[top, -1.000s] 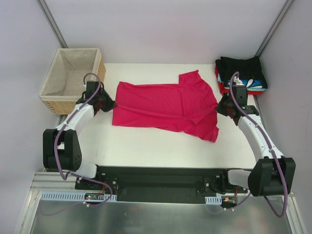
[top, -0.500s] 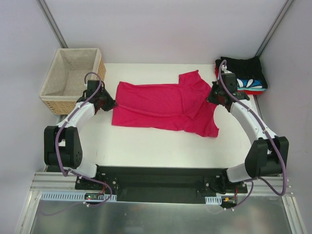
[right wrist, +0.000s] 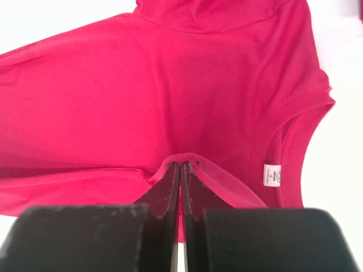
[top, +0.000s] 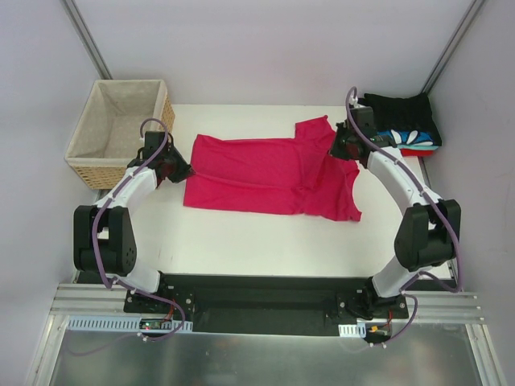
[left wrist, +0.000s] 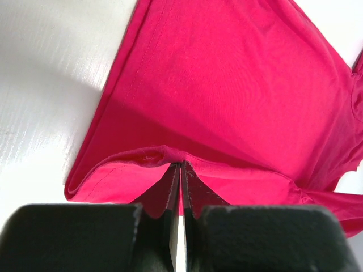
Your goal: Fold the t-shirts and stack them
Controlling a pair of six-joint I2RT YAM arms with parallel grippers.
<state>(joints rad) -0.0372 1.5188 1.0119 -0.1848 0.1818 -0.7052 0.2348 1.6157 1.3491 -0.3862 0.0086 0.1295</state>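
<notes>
Your left hand (left wrist: 180, 165) and right hand (right wrist: 180, 164) each pinch the crimson tee (top: 257, 173) spread between the 2 on the surface (top: 241, 233) (thin bites), so pulling unevenly could slip an edge free.

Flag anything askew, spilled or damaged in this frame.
Nothing spilled or damaged. The pink t-shirt lies slanted and creased, but the left jaws and right jaws are shut on its cloth mid-fold, so that fits. The folded stack sits neatly at the far right corner.
</notes>
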